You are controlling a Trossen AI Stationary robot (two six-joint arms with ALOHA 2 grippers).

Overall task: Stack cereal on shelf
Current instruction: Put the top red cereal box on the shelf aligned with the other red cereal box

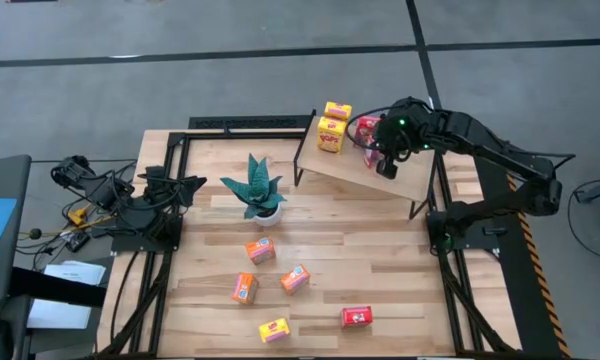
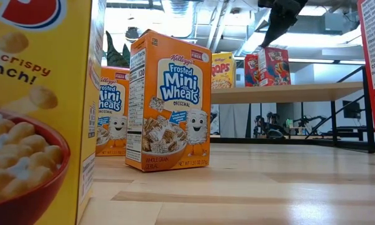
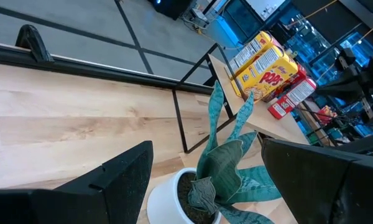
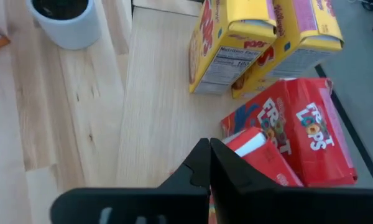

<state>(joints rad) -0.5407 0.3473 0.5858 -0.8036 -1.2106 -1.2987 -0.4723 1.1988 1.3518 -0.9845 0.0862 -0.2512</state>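
Observation:
The shelf [image 1: 400, 175] stands at the table's far right, with two yellow cereal boxes [image 1: 332, 125] and two red ones [image 4: 298, 134] upright on its board. My right gripper [image 4: 209, 163] is shut and slants down over the nearer red box [image 4: 261, 158], with nothing between its fingers. In the low view it hangs just above that box [image 2: 274, 65]. Three orange boxes [image 1: 260, 250], a yellow box [image 1: 274, 330] and a red box [image 1: 356, 317] stand on the tabletop. My left gripper [image 3: 206, 149] waits open at the table's left, facing the plant. My right gripper's shut fingertips [image 4: 205, 155] stand right at the upper end [image 4: 252, 142] of the nearer red box, coming slanting down from the table's right. The fingers hide that spot, and I cannot tell whether they touch the box.
A teal plant in a white pot [image 1: 257, 192] stands left of the shelf, between the two arms. The shelf's black legs [image 1: 302, 160] reach down to the table. Bare board [image 4: 155, 106] lies on the shelf beside the yellow boxes.

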